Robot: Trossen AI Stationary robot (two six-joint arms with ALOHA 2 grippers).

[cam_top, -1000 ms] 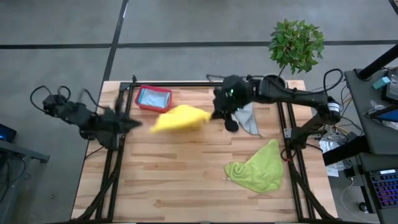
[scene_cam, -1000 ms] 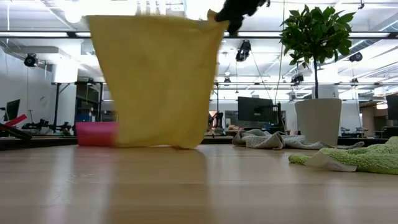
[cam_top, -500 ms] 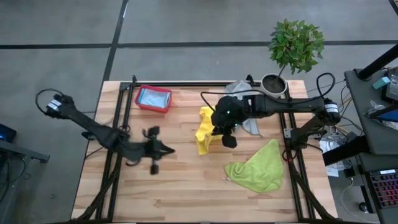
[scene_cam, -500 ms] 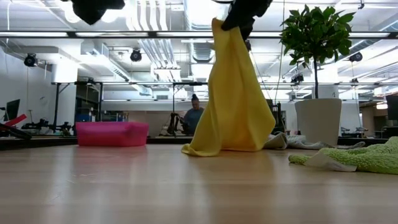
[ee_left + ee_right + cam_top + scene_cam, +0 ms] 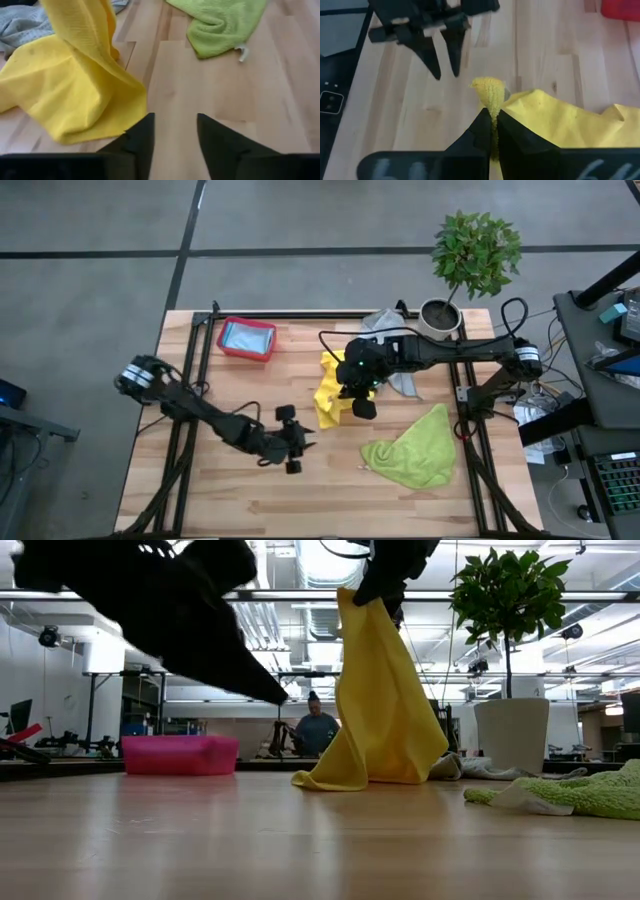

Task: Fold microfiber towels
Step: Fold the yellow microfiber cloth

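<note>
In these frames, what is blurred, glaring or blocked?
Low view: the left arm looms dark and blurred, and ceiling lights glare behind the hanging yellow towel. High view: sharp and evenly lit. Right wrist view: its own gripper is smeared along the bottom edge.

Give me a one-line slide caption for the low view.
Right pincer dangles a yellow towel onto the table.
</note>
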